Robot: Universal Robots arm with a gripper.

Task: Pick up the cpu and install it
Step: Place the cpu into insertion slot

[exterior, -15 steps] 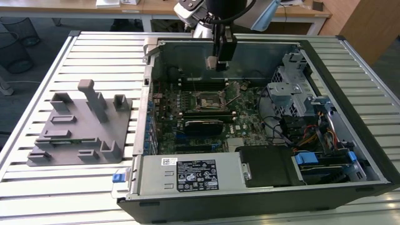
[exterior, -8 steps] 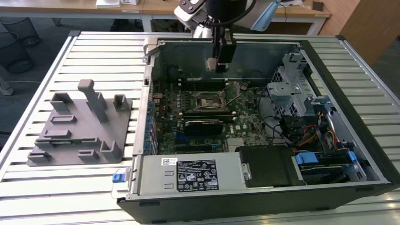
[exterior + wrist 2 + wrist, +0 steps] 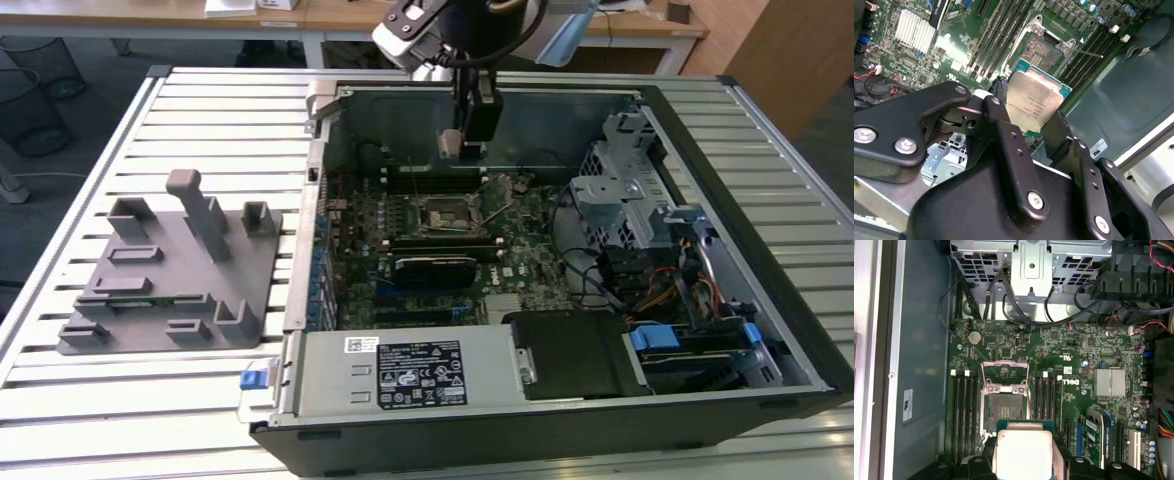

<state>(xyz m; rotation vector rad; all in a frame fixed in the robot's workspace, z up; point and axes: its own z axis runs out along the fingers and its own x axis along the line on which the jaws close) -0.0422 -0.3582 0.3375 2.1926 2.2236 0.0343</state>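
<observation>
On the slatted tabletop [image 3: 200, 110], at the exterior view's left, a grey fixture [image 3: 167, 275] is sitting beside an open computer case [image 3: 534, 428]. Over its motherboard [image 3: 523, 262], the claw [image 3: 465, 148] is gripping the cpu [image 3: 1034, 102] by two edges, holding it aloft near the empty socket [image 3: 1041, 50].

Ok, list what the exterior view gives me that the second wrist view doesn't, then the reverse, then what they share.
Exterior view's own: the slatted table, the grey fixture lying on it to the exterior view's left of the open computer case, and the power supply. Second wrist view's own: the cpu close up, silver top showing, clamped at two edges by the black fingers. Shared: the gripper, the green motherboard and the empty socket; the cpu is held off the board, not seated.
</observation>
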